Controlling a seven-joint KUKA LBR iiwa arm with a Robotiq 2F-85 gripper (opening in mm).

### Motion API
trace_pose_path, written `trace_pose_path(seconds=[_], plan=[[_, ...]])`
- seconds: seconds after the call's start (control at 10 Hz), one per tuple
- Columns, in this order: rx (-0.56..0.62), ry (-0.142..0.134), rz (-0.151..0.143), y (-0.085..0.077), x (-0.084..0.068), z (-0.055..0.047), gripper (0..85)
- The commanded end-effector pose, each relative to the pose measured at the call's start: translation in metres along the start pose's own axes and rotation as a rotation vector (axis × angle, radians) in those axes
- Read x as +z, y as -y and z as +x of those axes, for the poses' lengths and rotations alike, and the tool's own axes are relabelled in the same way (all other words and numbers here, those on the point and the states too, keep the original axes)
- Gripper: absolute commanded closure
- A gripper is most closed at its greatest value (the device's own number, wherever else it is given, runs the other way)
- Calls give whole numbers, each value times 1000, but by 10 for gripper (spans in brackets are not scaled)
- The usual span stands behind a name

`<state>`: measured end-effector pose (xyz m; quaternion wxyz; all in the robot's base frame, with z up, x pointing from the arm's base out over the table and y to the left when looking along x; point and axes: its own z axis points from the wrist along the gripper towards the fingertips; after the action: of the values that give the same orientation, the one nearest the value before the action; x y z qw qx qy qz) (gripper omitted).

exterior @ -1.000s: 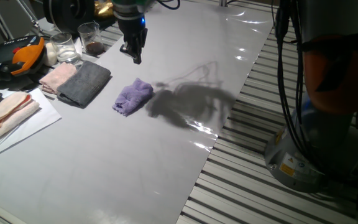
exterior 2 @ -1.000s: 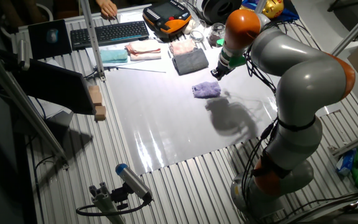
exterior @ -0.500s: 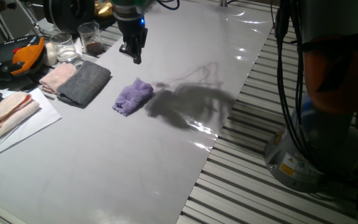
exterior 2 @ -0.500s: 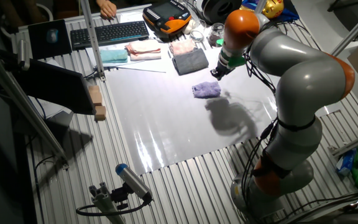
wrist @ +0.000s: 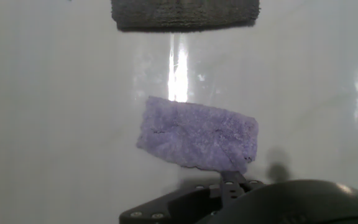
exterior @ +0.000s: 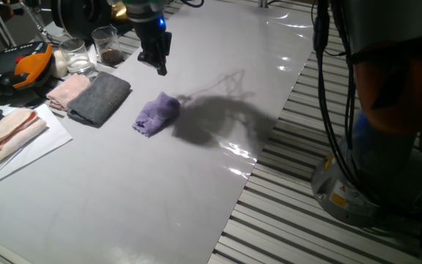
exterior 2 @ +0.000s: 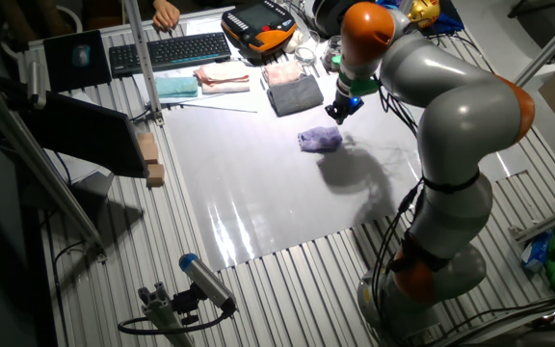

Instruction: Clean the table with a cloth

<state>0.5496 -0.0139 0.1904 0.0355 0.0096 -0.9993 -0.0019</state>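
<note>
On the table [exterior: 160, 191] lay one purple cloth [exterior: 156, 115], one dark grey folded cloth [exterior: 101, 97] and two pale pink folded cloths [exterior: 67, 90] [exterior: 7, 130] at nine o'clock. Two glasses [exterior: 107, 45] [exterior: 73, 56] stood at eleven o'clock. One keyboard [exterior 2: 169, 51] sat beyond.

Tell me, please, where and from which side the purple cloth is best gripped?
Probably from straight above, pinching the raised middle of the purple cloth. It lies bunched and free on the table, apart from the grey cloth, so nothing blocks the gripper.
</note>
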Motion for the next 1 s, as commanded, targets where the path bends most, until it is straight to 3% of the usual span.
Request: trace_pose_path(seconds=[0.0, 0.1, 0.2, 0.4, 0.9], plan=[[-8, 4, -4, -2, -5, 2, 850], [-36, 46, -13, -3, -11, 5, 850], [-54, 99, -3, -5, -14, 9, 850], [-50, 125, -2, -8, -16, 15, 850], [-30, 72, -24, -11, -19, 21, 850]])
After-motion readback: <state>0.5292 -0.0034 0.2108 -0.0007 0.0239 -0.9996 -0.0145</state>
